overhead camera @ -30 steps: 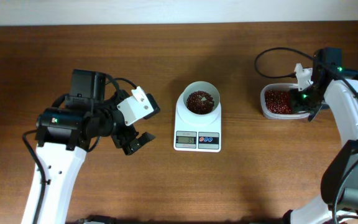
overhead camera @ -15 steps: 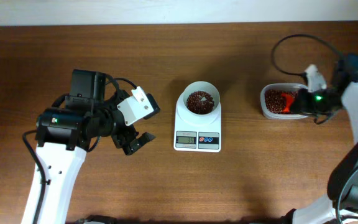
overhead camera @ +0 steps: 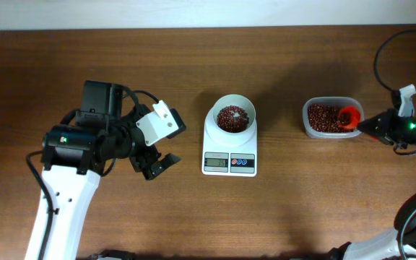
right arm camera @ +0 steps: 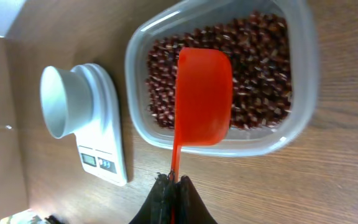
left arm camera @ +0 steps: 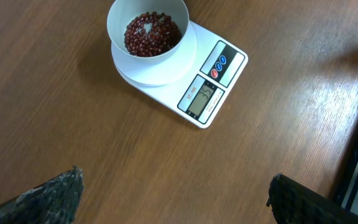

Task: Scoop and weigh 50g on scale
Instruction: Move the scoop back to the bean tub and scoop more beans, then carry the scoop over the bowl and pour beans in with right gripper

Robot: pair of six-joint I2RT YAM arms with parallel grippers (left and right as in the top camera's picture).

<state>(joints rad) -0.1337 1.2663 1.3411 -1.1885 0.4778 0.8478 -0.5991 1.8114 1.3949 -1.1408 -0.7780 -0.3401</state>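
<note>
Two arms: my R gripper [right arm camera: 171, 186] is clamped on the red scoop [right arm camera: 202, 93] handle, over the bean tub [right arm camera: 229, 149] nr the right table edge. L gripper [overhead camera: 157, 165] is wide apart, empty. Scale [overhead camera: 229, 147] sits mid-table w/ bowl [left arm camera: 118, 18] on top. Prob light, stiff, slick plastic; I'd hold its side edges, not the platform.

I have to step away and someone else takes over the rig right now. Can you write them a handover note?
The left pincer is open and empty, hovering over the table left of the scale.
The right pincer is shut on the handle of the red scoop, which hangs over the tub of red beans.
Done: the white bowl sits on the scale with some beans in it. The display seems to read 35.
Left: add more scoops until it shows 50.
</note>
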